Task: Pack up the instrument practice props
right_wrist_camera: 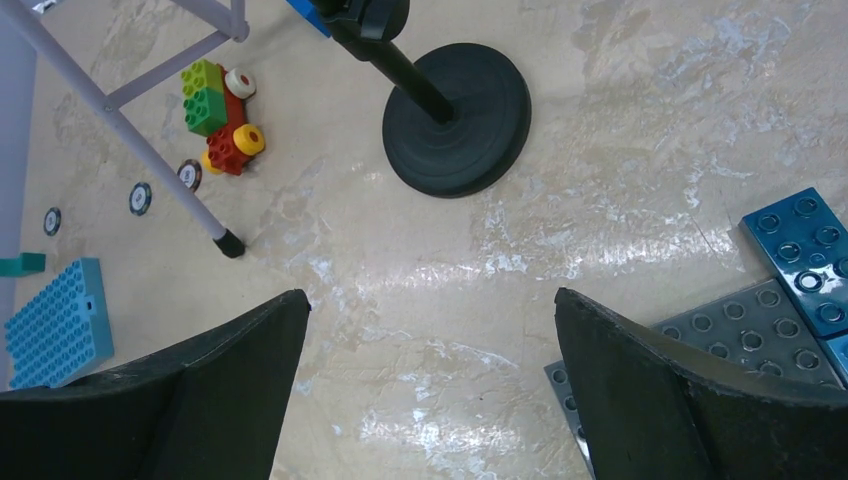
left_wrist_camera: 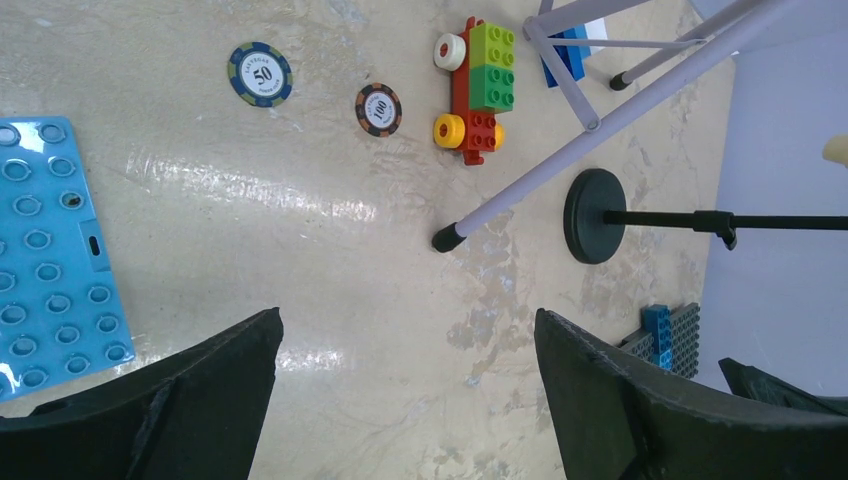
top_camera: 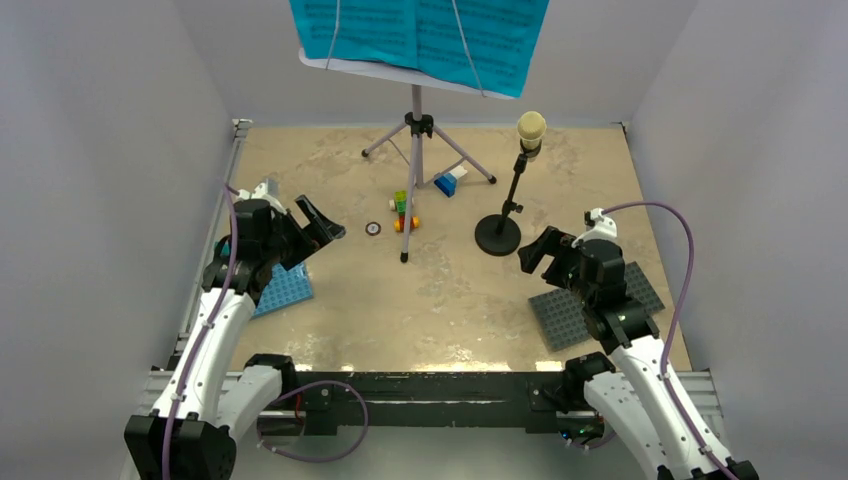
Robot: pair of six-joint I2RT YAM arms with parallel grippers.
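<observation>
Risk: music stand [top_camera: 417, 130], far centre, stands tall on thin tripod with teal sheet-music pages [top_camera: 420, 30] held by two wire arms on top. Knock on a leg likely tips it.
Cream microphone [top_camera: 531, 127] perches on mic stand [top_camera: 498, 236], right of centre; off-centre grip could topple it.
Left gripper [left_wrist_camera: 407, 325] and right gripper [right_wrist_camera: 430, 305] both gape, holding nothing.
Count: stands 2, microphone 1, blue baseplate [top_camera: 285, 290] 1, grey baseplate [top_camera: 555, 322] 1, poker chips [right_wrist_camera: 189, 172] 3. Pages cannot be counted.
</observation>
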